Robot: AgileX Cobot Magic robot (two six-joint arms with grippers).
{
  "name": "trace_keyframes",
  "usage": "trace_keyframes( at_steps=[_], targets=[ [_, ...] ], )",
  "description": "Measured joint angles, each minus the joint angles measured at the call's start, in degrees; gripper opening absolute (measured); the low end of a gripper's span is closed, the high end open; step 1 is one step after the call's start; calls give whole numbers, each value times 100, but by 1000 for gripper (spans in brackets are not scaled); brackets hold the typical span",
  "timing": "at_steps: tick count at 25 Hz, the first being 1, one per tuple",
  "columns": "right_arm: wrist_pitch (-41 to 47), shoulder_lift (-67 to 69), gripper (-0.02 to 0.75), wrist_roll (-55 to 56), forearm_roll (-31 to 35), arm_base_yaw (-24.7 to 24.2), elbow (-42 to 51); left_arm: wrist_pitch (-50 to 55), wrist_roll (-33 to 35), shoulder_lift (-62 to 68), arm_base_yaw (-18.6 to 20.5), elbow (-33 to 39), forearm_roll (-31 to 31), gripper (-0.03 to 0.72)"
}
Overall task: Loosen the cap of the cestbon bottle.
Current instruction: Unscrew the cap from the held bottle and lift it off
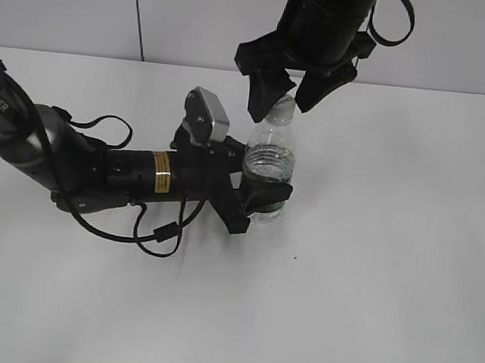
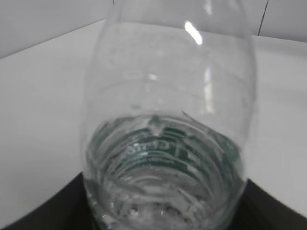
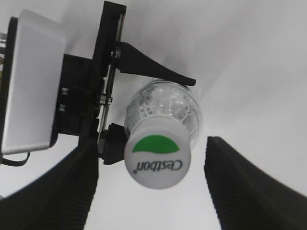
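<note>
The cestbon bottle (image 1: 269, 154) stands upright on the white table, clear and ribbed with a dark green label band low down. My left gripper (image 1: 262, 197) is shut on its lower body from the left; the left wrist view shows the bottle (image 2: 168, 124) filling the frame between the black jaws. The white cap (image 3: 157, 158) with a green upper part sits on the neck. My right gripper (image 3: 151, 184) is open, straddling the cap from above, both fingers apart from it. In the exterior view the right gripper (image 1: 284, 95) hangs around the bottle top, the cap showing between its fingers.
The left arm's black body and loose cables (image 1: 138, 179) lie across the table left of the bottle. The left wrist's silver camera block (image 3: 31, 81) sits close beside the bottle. White table (image 1: 370, 290) stretches to the right and front; a wall stands behind.
</note>
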Motion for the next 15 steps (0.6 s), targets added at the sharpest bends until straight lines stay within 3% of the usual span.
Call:
trace_keyframes(
  at_steps=[10, 15],
  targets=[
    [0, 11, 522, 0, -12, 7, 0, 0, 0, 0, 0, 0, 0, 412],
    [0, 11, 464, 0, -16, 7, 0, 0, 0, 0, 0, 0, 0, 412]
  ],
)
